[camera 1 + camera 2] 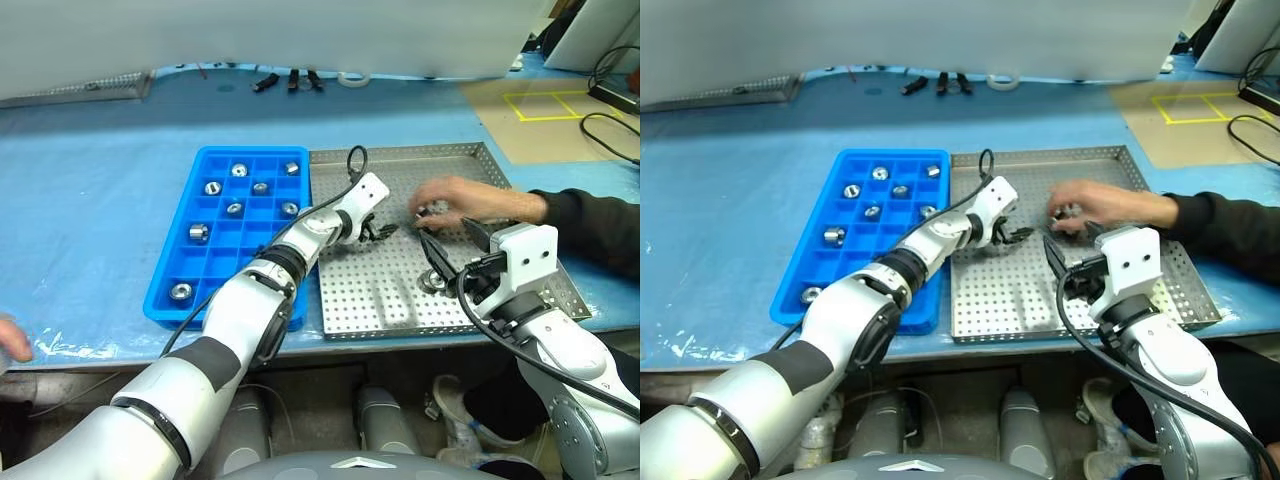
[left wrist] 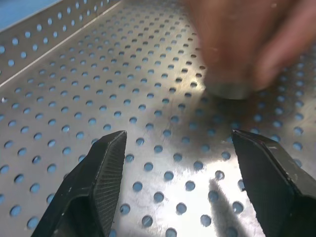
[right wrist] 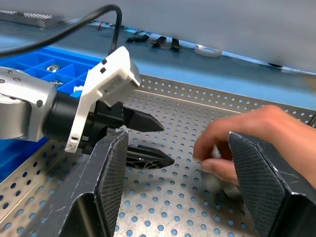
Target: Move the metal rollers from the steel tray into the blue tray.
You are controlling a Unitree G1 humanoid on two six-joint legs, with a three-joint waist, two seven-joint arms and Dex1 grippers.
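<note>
The small shiny silver metal roller (image 2: 228, 89) in play is held in a person's moving fingers over the perforated floor of the large square steel tray (image 1: 380, 300). It is just ahead of the left gripper (image 1: 381, 232) and slightly to the robot's right. That gripper is empty, its black fingers spread, and is the nearer one. The right gripper (image 1: 452, 243) hangs closer to the robot, also spread and holding nothing. I count eight rollers already in the compartments of the bright blue plastic tray (image 1: 220, 155); how many remain under the hand cannot be told
</note>
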